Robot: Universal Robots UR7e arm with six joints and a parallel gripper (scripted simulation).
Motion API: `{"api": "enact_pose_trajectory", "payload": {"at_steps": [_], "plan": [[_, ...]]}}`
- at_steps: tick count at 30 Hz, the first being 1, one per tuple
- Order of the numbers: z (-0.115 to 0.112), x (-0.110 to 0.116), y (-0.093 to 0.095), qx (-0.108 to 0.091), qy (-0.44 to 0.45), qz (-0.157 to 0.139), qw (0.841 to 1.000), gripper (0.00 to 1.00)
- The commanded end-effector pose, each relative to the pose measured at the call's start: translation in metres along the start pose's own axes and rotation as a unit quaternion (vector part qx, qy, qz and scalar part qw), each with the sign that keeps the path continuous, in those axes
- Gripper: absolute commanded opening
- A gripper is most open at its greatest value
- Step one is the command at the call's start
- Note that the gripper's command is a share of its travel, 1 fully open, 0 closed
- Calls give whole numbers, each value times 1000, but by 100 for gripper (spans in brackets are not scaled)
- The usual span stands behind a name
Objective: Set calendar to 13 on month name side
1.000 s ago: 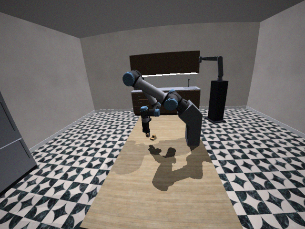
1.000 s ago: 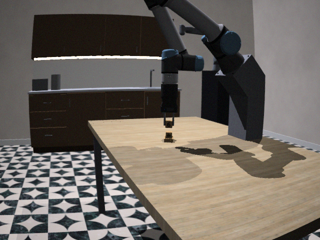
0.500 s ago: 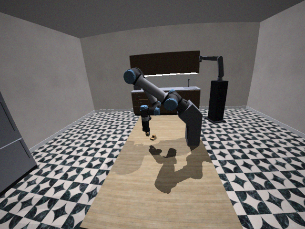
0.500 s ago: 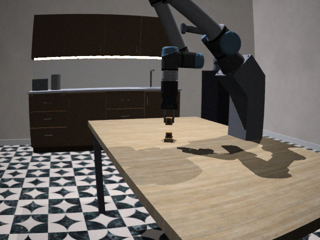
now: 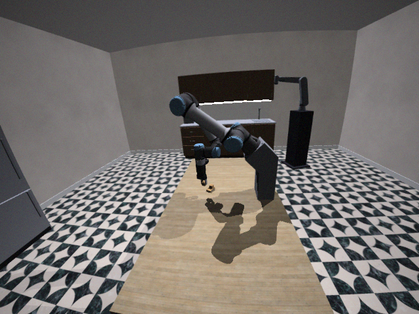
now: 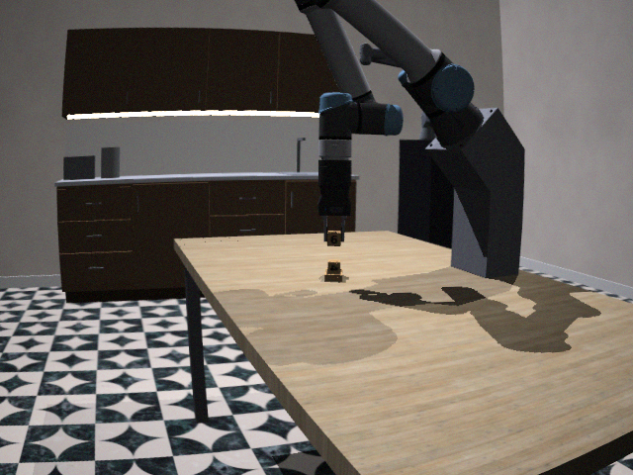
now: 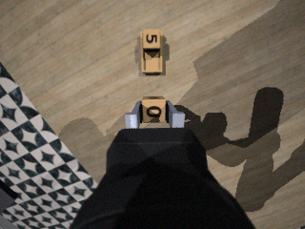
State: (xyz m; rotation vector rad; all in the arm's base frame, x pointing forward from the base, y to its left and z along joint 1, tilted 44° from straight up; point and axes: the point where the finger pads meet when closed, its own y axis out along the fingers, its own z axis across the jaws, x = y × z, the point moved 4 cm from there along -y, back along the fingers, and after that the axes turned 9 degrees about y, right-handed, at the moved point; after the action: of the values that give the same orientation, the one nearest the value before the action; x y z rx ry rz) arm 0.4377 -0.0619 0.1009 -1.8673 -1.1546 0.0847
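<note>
The gripper [image 5: 203, 182] [image 6: 334, 237] [image 7: 153, 107] points straight down above the table [image 5: 223, 270] [image 6: 434, 357] [image 7: 62, 57], its fingers clamped on a cube [image 6: 333, 238] [image 7: 153, 111]. The tray [image 5: 210, 188] [image 6: 333, 278] [image 7: 152, 72] lies near, its long axis upright in the wrist view, another cube [image 6: 333, 266] [image 7: 152, 39] at its far end.

top: high, far, faces kitchen counter [image 5: 267, 135] [image 6: 168, 196] at 12 o'clock | exterior: lower, nearer, counter at 10 | wrist: close, looks down | top, exterior share whole tray [image 5: 210, 190] [image 6: 333, 279]

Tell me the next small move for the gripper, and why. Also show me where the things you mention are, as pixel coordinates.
Probably carry the held cube [image 6: 333, 238] [image 7: 153, 111] over the tray's [image 6: 333, 279] [image 7: 152, 71] free half before lowering: the gripper [image 5: 203, 182] [image 6: 334, 236] [image 7: 153, 107] holds it above the table, beside the tray in the wrist view, and the other cube [image 6: 333, 266] [image 7: 152, 39] fills just one half.
</note>
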Motion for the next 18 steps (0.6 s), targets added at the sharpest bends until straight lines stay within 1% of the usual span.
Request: {"api": "enact_pose_trajectory", "payload": {"at_steps": [1, 4, 6, 10, 13, 18], "plan": [[-6, -33, -2, 2, -1, 2, 1000, 60], [-9, -53, -5, 1, -2, 1, 1000, 60], [-9, -53, -5, 1, -2, 1, 1000, 60], [-11, -70, -9, -2, -2, -1, 1000, 60], [-12, -75, -10, -3, -2, -1, 1000, 60], [-12, -75, -10, -3, -2, -1, 1000, 60]]}}
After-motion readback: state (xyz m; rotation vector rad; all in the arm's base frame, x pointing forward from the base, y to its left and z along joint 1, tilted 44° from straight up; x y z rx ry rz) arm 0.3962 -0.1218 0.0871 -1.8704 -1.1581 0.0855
